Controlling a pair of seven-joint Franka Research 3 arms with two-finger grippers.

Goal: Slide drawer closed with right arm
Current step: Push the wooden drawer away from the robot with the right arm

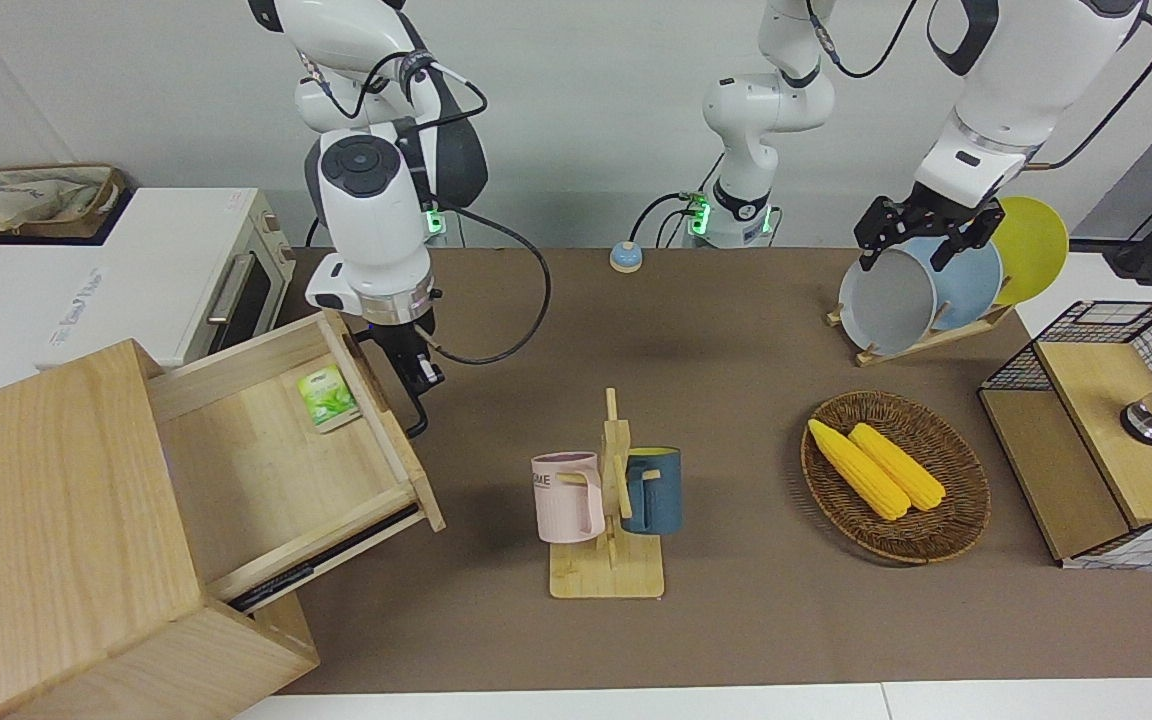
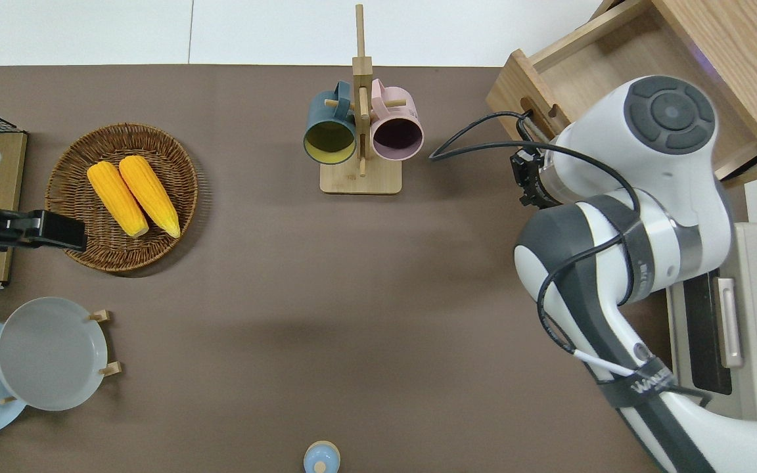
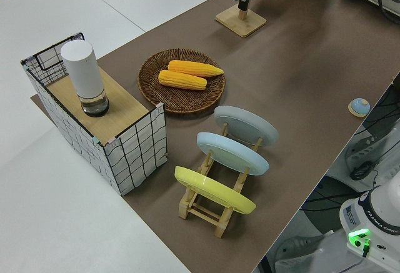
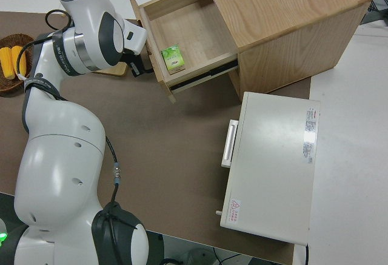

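Brown matting covered the surface (image 1: 736,330) where we worked, with the wooden box (image 1: 46,540) at the right arm's end. The drawer (image 1: 286,470) stood roughly halfway out of that box, a small green packet (image 1: 328,397) lying inside it. Our right gripper (image 1: 420,372) sat at the drawer front, right against the black bar handle (image 1: 418,405); whether its fingers were open or closed on the bar we could not tell. From the fingers, the drawer lay box-ward, its front panel running crosswise to the travel, so we judged the push must go straight along the runners toward the box. The mug rack (image 1: 606,510) stood well apart on the fingers' opposite side, and the toaster oven (image 1: 136,275) sat beside the box; neither blocked the path. Our left arm was parked.
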